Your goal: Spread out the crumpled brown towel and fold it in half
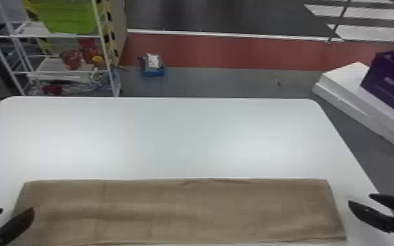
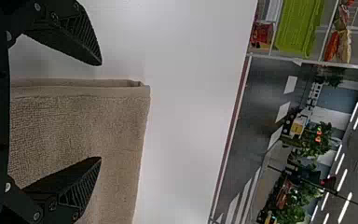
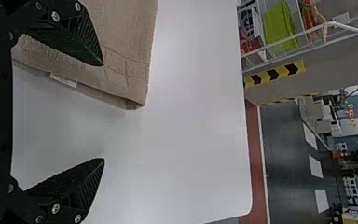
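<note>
Bench (image 1: pixel 173 131) white and smooth; the brown towel (image 1: pixel 180 209) lies flat along its near side, long edge roughly parallel to the bench's far edge. Layered edges suggest it is already doubled over.

Handling, estimated: light, limp, soft pile; not fragile, unlikely to slip from a pinch, though layers could part or drag. Best hold: both far corners, all layers together, taken shallowly from the ends. Folding looks essentially done; any further hold need only square the edges.

Left gripper (image 2: pixel 101 111): jaws wide apart, nothing held, at the towel's left end. Right gripper (image 3: pixel 104 112): jaws also wide apart and empty, at the right end, towards the bench's right edge.

Containers: green bin (image 1: pixel 67 16) on the white rack (image 1: pixel 55 35) beyond the bench's far left corner, contents not determinable. Red bucket (image 1: pixel 72 59) on a lower shelf, contents likewise unclear. Blue crate (image 1: pixel 154 71) on the floor, a white item (image 1: pixel 153 60) at its top. Purple box (image 1: pixel 389 81) on a white box (image 1: pixel 343 85), off the bench's right edge; contents unknown.
</note>
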